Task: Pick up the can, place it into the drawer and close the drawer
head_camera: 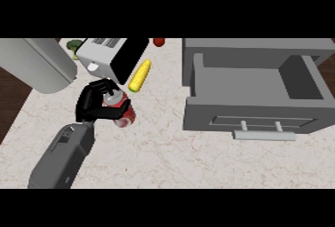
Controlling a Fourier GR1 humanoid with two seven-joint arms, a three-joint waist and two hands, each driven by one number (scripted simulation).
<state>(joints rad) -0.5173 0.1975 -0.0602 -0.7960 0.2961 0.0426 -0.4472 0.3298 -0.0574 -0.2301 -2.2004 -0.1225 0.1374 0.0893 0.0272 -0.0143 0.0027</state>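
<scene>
- Since only one arm shows in my head view, I take the hand at the counter's left side to be the left hand; the right hand is nowhere in view.
- The counter (170, 155) is the biggest thing here, pale and marbled, running from the left edge under everything else.
- The drawer (258, 86) stands pulled open at the counter's right edge, its grey box showing an open well, with the front panel and bar handle (264, 135) facing the near edge.
- A large pale cylinder (39, 64) lies at the far left corner, and a toaster-like appliance (111, 55) sits just beside it along the far edge.
- A corn cob (140, 75) lies just right of the appliance, long axis running roughly far to near; something green (73, 44) and something red (159, 42) peek out at the far edge.
- The left hand (91, 104) is curled round the can (123, 111), fingers and thumb round its sides and its top showing between them, so it is clamped on it.
- The can sits left of centre, tilted, with its red body poking out to the hand's right; I cannot tell whether it has cleared the surface.
- My judgement: the drawer well lies to the right and slightly farther, well apart from the can, so the carry goes rightwards over the front panel.
</scene>
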